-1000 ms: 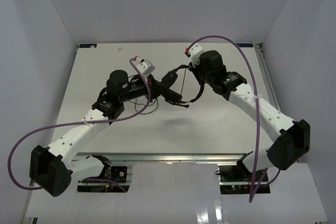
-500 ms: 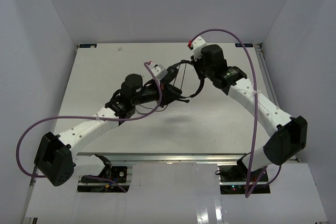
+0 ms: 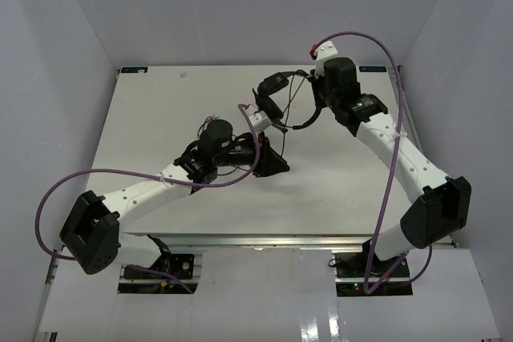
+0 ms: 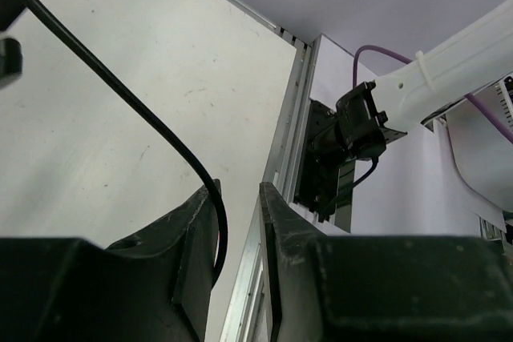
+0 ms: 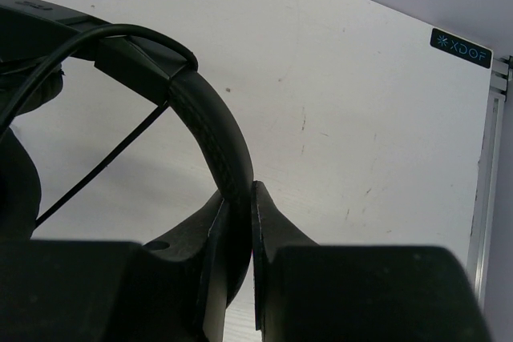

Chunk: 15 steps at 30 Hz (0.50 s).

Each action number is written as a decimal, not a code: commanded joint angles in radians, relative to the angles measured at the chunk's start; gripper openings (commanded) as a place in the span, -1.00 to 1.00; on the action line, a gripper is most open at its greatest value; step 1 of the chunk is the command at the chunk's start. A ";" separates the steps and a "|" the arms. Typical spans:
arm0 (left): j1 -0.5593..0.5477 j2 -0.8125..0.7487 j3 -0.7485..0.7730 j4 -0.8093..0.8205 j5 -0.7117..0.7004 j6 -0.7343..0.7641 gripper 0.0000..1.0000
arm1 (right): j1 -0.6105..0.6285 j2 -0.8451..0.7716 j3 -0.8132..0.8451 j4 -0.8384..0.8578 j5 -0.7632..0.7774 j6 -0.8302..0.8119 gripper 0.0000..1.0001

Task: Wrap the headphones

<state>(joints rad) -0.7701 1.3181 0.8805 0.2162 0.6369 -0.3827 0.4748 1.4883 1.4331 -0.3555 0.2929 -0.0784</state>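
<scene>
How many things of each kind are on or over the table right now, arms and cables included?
Black headphones: 1
Robot arms: 2 (left arm, right arm)
Purple cables: 2 (one looping off the left arm, one arching off the right arm)
Total: 5

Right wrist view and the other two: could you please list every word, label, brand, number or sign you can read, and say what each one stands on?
"XDOF": light letters on a small dark sticker at a corner of the table.
Left wrist view, right edge: small dark marks, too small to read.
Top external view: no readable text.
</scene>
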 commanded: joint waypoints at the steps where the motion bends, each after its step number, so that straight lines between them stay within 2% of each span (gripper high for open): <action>1: -0.019 0.011 -0.047 0.074 0.035 -0.021 -0.27 | -0.039 -0.014 0.077 0.099 -0.049 0.082 -0.85; 15: -0.029 0.117 -0.114 0.203 0.034 -0.029 -0.31 | -0.093 -0.049 0.096 0.083 -0.184 0.182 -0.85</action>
<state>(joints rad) -0.7878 1.4154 0.7693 0.3689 0.6464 -0.4121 0.3901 1.4872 1.4704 -0.3490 0.1663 0.0432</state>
